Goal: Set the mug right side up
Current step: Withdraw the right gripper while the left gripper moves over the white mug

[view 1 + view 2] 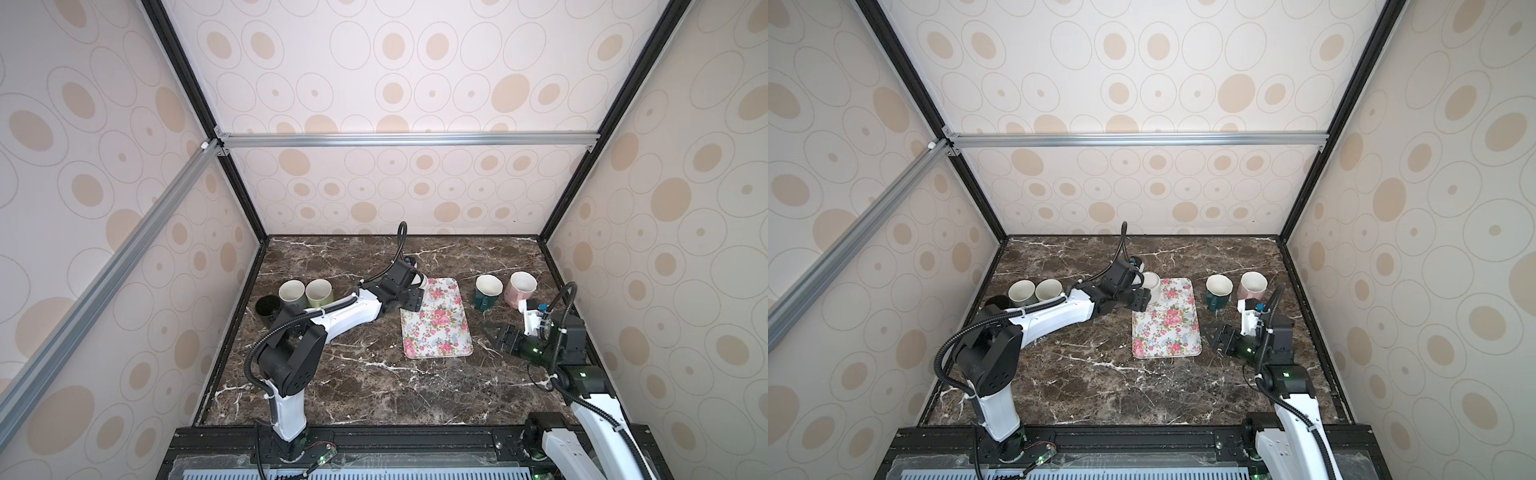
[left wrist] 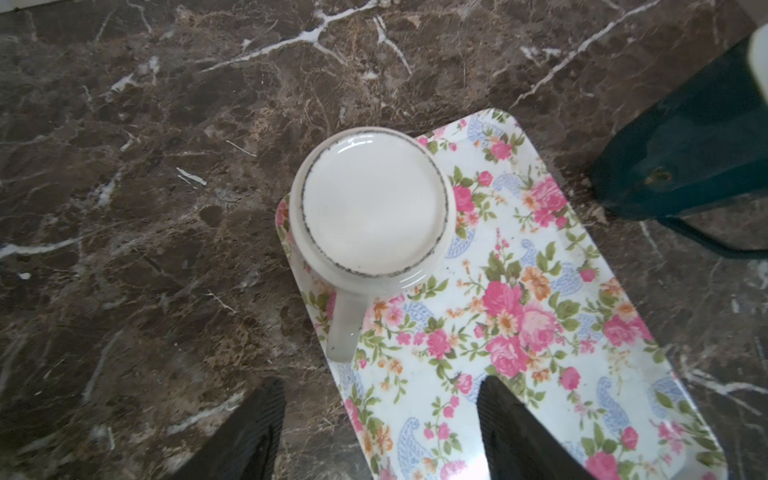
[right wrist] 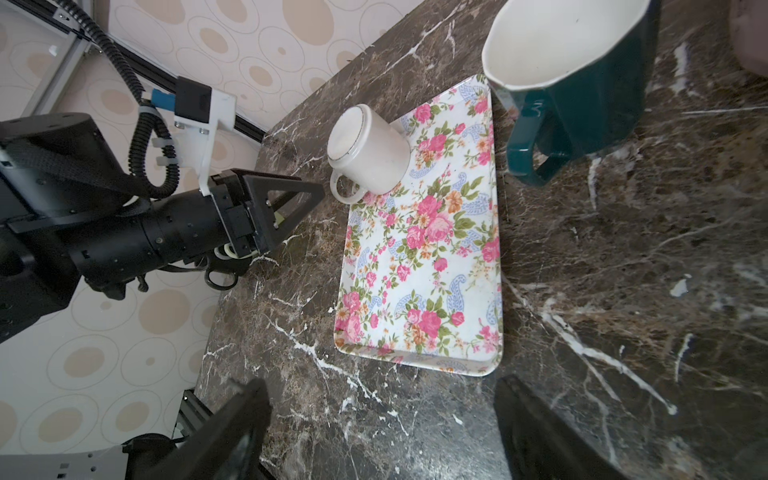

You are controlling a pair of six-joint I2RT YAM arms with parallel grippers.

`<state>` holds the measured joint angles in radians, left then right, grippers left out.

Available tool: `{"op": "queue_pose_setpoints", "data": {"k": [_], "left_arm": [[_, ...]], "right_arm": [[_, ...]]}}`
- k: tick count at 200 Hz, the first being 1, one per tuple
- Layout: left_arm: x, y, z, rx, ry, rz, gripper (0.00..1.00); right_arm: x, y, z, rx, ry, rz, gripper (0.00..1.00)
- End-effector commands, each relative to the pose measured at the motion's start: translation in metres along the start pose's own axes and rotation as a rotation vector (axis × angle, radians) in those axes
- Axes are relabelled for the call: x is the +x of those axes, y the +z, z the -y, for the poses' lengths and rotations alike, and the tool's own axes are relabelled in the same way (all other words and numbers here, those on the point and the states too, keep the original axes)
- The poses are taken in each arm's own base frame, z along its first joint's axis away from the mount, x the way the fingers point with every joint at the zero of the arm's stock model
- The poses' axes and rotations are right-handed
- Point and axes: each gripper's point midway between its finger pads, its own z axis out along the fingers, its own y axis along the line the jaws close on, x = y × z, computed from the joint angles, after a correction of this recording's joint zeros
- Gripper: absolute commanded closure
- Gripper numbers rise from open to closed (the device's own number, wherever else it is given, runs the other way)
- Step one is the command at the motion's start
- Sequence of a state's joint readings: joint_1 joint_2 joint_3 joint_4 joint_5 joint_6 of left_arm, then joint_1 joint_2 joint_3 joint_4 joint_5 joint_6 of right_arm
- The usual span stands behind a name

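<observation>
Clearly nothing is held yet. Along the left edge of the tabletop [image 1: 374, 395] stand a black cup [image 1: 268, 308], a grey mug [image 1: 292, 291] and a green mug [image 1: 319, 292], all mouth up and no part of the job. Next is the left hand [image 2: 382, 388], low over the middle of the tabletop with its jaws apart and empty, the fingers just short of the white mug [image 2: 374, 203]. That mug stands mouth down, base up, on the far left corner of the flowered tray [image 1: 438, 336]. Its handle [image 2: 345, 328] points back toward the left hand along the tray's left edge. Whether its rim sits wholly inside the tray's raised lip or rides on it I cannot quite make out. I judge it glazed ceramic: stiff, fairly weighty, smooth enough to slide between hard fingers, and liable to chip if dropped on the stone. The handle is the nearest hold, but so thin a loop would let the body swing in the turn. A firmer hold, I think, is across the round wall about halfway up, taken from the side, so that a roll of the wrist brings the mouth up. Right of the tray a dark teal mug [image 1: 487, 293] and a pink mug [image 1: 520, 289] stand upright, just beside each other. The right hand [image 3: 380, 388] hangs near the tabletop's right edge, jaws wide and empty, well apart from the white mug.
</observation>
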<state>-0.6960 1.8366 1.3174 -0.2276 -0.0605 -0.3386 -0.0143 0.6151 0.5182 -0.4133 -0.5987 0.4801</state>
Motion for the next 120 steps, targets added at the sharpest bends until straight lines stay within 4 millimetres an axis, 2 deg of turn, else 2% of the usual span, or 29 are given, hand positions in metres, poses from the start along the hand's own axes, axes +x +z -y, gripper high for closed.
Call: {"op": "queue_pose_setpoints", "data": {"k": [1, 46, 69, 120], "left_arm": [[0.003, 0.001, -0.014, -0.069, 0.057, -0.023, 0.27], [0.009, 0.015, -0.011, -0.063, 0.045, -0.053, 0.34], [0.011, 0.025, -0.01, -0.065, 0.044, -0.071, 0.41], [0.004, 0.035, -0.011, -0.089, 0.036, -0.067, 0.42]], "right_arm": [[0.01, -0.001, 0.001, -0.015, -0.022, -0.023, 0.13], [0.012, 0.001, -0.011, -0.1, -0.032, -0.027, 0.12], [0.016, 0.004, -0.009, -0.107, -0.017, -0.037, 0.1], [0.029, 0.008, 0.0, -0.106, 0.025, -0.059, 0.08]]}}
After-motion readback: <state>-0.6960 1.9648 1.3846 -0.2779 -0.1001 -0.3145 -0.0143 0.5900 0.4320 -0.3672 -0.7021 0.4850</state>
